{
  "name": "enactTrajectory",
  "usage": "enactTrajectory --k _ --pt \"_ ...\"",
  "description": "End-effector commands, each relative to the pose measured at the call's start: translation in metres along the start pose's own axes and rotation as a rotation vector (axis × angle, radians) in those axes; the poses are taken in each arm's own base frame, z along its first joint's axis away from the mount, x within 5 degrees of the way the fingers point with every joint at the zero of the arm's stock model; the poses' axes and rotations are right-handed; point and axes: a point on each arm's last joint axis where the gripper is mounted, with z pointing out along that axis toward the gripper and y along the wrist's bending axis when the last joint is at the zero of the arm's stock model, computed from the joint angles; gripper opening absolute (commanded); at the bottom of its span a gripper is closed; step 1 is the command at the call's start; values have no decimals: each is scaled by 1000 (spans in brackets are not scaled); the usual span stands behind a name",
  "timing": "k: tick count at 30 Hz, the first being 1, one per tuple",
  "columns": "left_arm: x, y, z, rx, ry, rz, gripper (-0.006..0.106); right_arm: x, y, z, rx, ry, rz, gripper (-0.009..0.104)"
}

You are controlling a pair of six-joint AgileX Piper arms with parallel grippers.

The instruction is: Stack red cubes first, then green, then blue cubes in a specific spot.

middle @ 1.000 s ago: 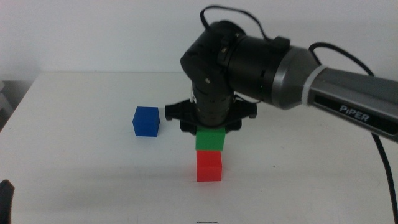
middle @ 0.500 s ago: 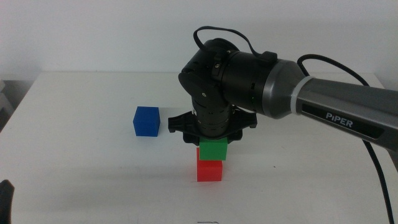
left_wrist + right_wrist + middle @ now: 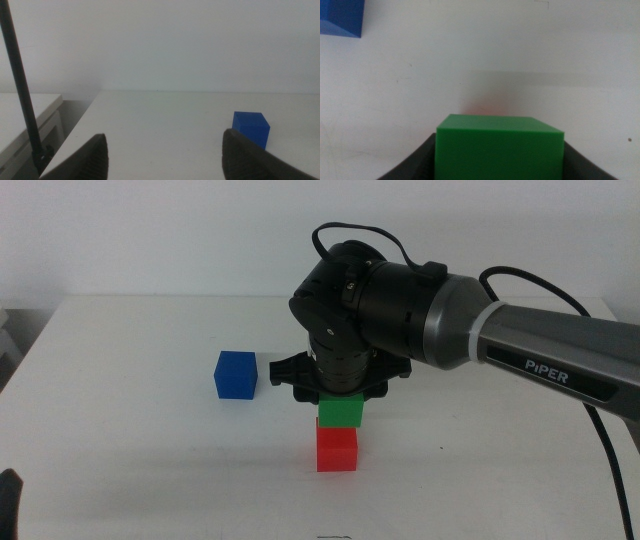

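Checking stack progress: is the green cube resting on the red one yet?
Cannot tell: green cube sits directly above red cube, right end effector gripping it.

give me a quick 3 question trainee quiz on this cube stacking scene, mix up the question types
1. True or false: the small matte green cube sits above the small matte red cube.
2. Multiple choice: where is the small matte deep-blue cube? A) on top of the stack B) alone on the white tabletop, apart from the stack C) in the left gripper
3. Fill in: the right gripper has its jaws either side of the ____ cube.

Key: 1 true. 2 B: the blue cube stands by itself, and the left gripper waits open and empty near the table's edge. 3 green.
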Motion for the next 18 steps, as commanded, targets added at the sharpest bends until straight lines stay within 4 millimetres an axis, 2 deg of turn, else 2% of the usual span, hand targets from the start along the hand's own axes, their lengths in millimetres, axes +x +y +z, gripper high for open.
enactTrajectory --k 1,18 --pt "-9 0 -2 1 -102 -11 75 -15 -7 -30 -39 -99 11 -1" --pt "-9 0 -2 1 -102 -11 75 -1 1 -5 -23 -26 1 -1"
